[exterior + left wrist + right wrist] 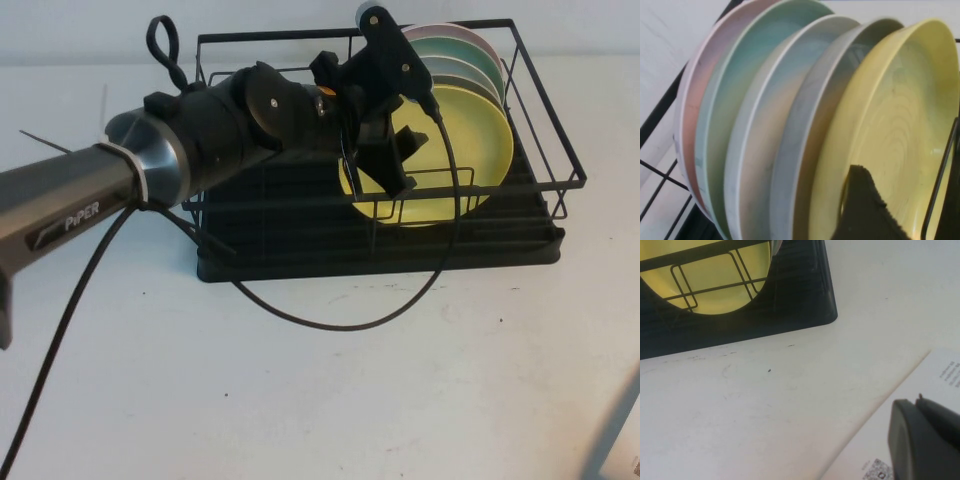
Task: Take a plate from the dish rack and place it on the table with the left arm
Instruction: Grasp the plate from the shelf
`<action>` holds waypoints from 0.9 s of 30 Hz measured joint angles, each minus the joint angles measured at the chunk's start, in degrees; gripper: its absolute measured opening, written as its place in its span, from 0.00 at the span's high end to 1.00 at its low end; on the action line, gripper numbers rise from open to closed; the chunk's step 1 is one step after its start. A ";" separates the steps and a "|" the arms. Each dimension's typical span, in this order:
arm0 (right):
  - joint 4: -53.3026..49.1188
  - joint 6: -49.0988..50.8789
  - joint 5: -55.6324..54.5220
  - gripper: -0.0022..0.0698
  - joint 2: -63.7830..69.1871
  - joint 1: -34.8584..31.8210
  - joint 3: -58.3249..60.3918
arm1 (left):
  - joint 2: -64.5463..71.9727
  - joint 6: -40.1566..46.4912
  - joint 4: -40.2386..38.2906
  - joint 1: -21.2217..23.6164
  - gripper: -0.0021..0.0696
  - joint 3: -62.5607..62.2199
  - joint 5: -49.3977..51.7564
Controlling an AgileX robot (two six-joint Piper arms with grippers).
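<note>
The left arm (150,170) reached across the white desk (330,390) into the black wire dish rack (540,215), its trailing cable (400,300) looping down onto the desk in front of the rack. The left gripper (385,140) hung over the near face of the pale yellow plate (470,140), its fingers (390,165) spread wide and closed on nothing; one dark pad showed against the plate's hollow in the left wrist view. The yellow plate (900,125) stood on edge at the front of a row of plates in the right-hand half of the rack. Behind it stood a grey plate (805,135), then a pale one (760,145), a green plate (735,85) and a pink plate (700,100), all leaning the same way and packed close together.

The right gripper (927,440) showed only as a dark grey block in the right wrist view, low over the desk near a sheet of printed paper (945,375), well apart from the rack; whether its fingers were open or closed could not be told.
</note>
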 joint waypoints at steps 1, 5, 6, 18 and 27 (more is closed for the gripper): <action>0.00 0.00 0.00 1.00 0.00 0.00 0.00 | 0.00 -0.01 0.00 0.00 0.48 0.00 -0.23; 0.00 0.00 0.00 1.00 0.00 0.00 0.00 | -0.14 -0.01 -0.13 0.00 0.50 0.00 0.69; 0.00 0.00 0.00 1.00 0.00 0.00 0.00 | -0.58 -0.01 -0.13 0.00 0.51 0.00 1.62; 0.00 0.00 0.00 1.00 0.00 0.00 0.00 | -5.09 -1.11 -0.13 0.00 0.51 -0.09 3.54; 0.00 0.00 0.00 1.00 0.00 0.00 0.00 | 0.05 -1.11 -0.13 0.00 0.51 -0.09 -2.11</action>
